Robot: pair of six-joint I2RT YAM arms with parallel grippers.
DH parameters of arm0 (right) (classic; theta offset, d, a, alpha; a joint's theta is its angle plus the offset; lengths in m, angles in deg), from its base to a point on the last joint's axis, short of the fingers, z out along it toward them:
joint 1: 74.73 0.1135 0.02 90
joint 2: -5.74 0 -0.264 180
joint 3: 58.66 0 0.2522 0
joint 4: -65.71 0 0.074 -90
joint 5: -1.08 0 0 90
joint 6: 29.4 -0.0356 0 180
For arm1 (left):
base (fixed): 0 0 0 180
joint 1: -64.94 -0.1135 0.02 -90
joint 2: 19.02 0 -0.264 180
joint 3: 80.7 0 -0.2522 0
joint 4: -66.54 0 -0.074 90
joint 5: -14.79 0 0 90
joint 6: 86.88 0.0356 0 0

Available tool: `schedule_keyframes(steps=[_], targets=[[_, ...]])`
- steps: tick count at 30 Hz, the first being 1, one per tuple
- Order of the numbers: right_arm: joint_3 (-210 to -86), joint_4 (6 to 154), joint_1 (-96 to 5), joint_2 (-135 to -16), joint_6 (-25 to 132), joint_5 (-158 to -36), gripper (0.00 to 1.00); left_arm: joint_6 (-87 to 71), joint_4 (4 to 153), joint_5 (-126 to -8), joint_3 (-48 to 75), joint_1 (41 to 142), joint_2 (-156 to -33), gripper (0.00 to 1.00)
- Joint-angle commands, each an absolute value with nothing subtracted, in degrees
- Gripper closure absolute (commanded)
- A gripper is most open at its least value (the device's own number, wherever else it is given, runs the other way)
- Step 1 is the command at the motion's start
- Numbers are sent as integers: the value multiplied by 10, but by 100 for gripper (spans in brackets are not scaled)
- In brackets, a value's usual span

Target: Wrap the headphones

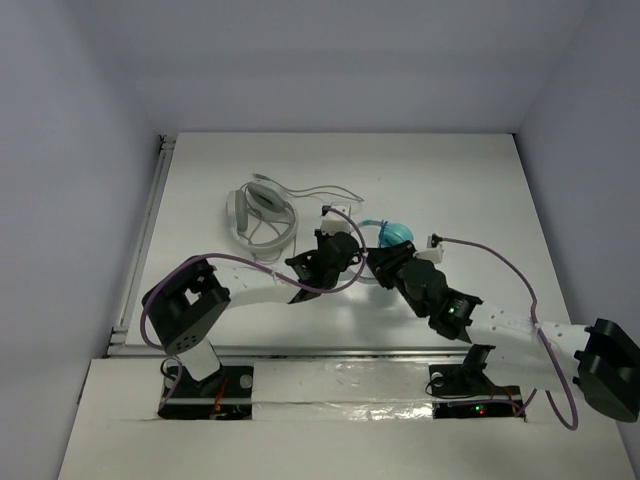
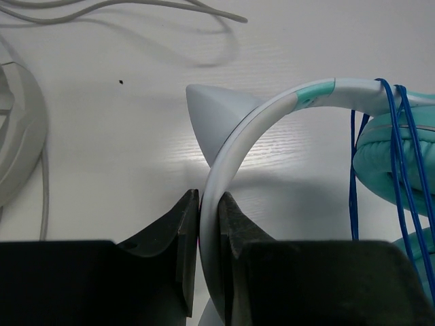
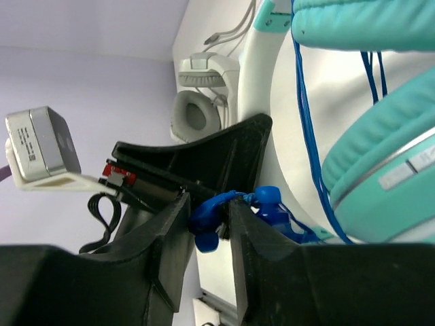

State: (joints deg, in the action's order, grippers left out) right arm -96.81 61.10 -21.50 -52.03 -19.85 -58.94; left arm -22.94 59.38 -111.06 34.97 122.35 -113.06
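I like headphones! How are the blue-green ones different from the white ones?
The teal headphones are pinched by the left gripper; the white headphones lie free on the table. The teal pair's blue cord is looped over its cups; the white pair's pale cord lies loose. Both have headbands.

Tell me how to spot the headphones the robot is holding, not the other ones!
Look at the middle of the white table, where the left gripper and right gripper meet. The headphones are held between them. They have teal cups, a pointy ear on the white band and blue cord wound around, while the other headphones to the left are plain pale grey.
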Motion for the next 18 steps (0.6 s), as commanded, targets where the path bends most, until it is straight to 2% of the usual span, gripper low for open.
schedule_keyframes(steps=[1,4,5,6,10,13,18], targets=[[-975,585,-217,-530,-217,-541,64,-259,563,-1083,353,1234,-1105,100],[-980,593,-217,-541,-217,-542,59,-263,571,-1074,354,1234,-1096,100],[-986,596,-217,-546,-214,-543,56,-263,571,-1071,354,1234,-1095,100],[-990,597,-217,-550,-210,-543,47,-264,571,-1066,354,1234,-1094,100],[-1016,629,-217,-553,-187,-538,36,-264,586,-1055,340,1234,-1096,100],[-1019,645,-217,-539,-178,-522,33,-262,587,-1052,339,1234,-1090,100],[-1031,705,-217,-489,-143,-477,36,-260,591,-1050,338,1234,-1079,100]])
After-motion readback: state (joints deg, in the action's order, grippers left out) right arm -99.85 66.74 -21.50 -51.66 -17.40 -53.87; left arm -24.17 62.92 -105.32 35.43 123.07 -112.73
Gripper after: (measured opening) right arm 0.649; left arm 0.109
